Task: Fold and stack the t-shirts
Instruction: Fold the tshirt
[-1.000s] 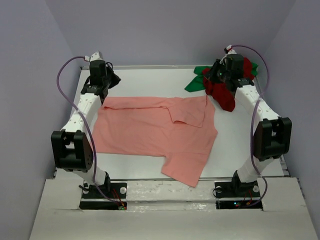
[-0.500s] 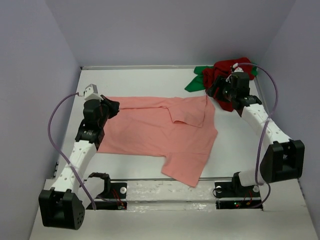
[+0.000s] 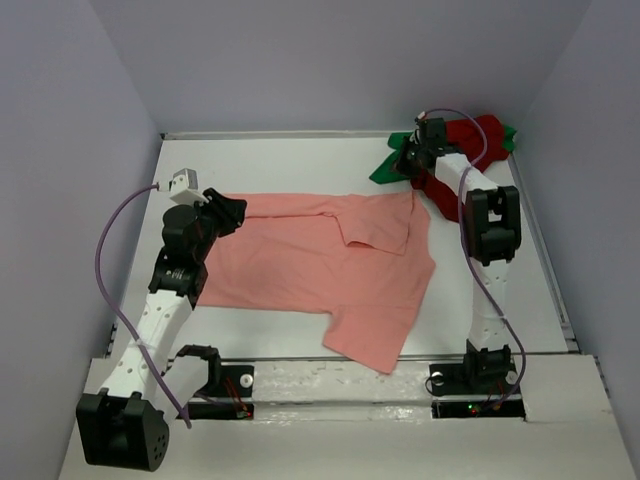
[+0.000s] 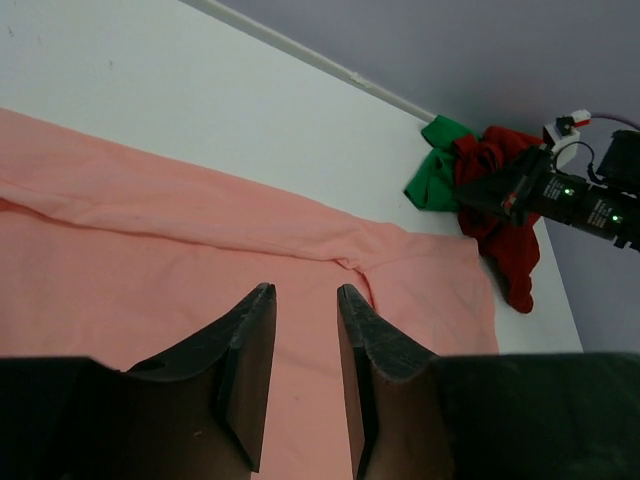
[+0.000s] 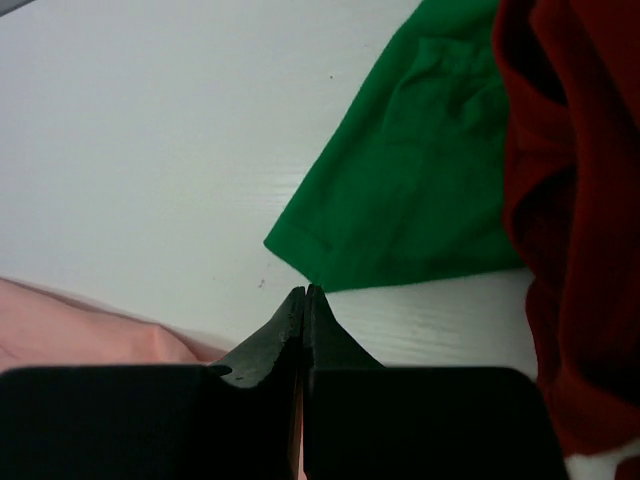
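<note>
The salmon-pink t-shirt (image 3: 300, 265) lies spread across the middle of the table, one sleeve hanging toward the near edge. The bright green t-shirt (image 3: 385, 168) and dark red t-shirt (image 3: 488, 130) are bunched together at the back right. My left gripper (image 3: 228, 212) is open and empty over the pink shirt's left edge, and its fingers (image 4: 245, 340) hover above the pink cloth (image 4: 150, 250). My right gripper (image 3: 402, 163) is shut and empty, its tips (image 5: 304, 291) just short of the green shirt's corner (image 5: 420, 180), with dark red cloth (image 5: 580, 200) to the right.
Purple walls close in the back and both sides of the white table (image 3: 290, 165). A raised rim runs along the back edge. The right arm's forearm (image 3: 488, 225) crosses the table's right side. In the left wrist view the right gripper (image 4: 520, 190) sits by the green and red pile.
My left arm has swung from the back-left corner down over the pink shirt's left edge. My right arm has come down to the green shirt. The pink shirt has not moved.
</note>
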Robot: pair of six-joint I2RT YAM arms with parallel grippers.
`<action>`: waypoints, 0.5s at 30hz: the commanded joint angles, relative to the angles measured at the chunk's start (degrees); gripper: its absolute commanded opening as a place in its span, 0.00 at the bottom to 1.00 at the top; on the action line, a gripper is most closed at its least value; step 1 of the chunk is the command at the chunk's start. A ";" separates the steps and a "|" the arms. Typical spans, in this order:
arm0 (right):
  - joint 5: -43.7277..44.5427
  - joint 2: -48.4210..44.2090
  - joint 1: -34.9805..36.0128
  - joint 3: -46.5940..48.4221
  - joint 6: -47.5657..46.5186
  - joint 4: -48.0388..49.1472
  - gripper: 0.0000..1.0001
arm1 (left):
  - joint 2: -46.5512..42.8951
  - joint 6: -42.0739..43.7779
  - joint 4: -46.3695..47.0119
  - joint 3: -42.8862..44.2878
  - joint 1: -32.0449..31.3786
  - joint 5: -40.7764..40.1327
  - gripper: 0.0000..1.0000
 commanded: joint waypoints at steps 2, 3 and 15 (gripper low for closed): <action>-2.89 5.87 -0.28 14.42 0.23 -4.97 0.00 | -0.87 1.56 3.38 0.47 0.08 1.02 0.41; -2.02 9.02 -0.28 17.05 0.06 -6.46 0.00 | -0.43 1.13 3.56 0.47 0.08 1.89 0.40; 26.28 18.98 -0.89 32.54 -7.59 -20.53 0.00 | 3.01 1.30 4.96 0.38 0.00 3.57 0.37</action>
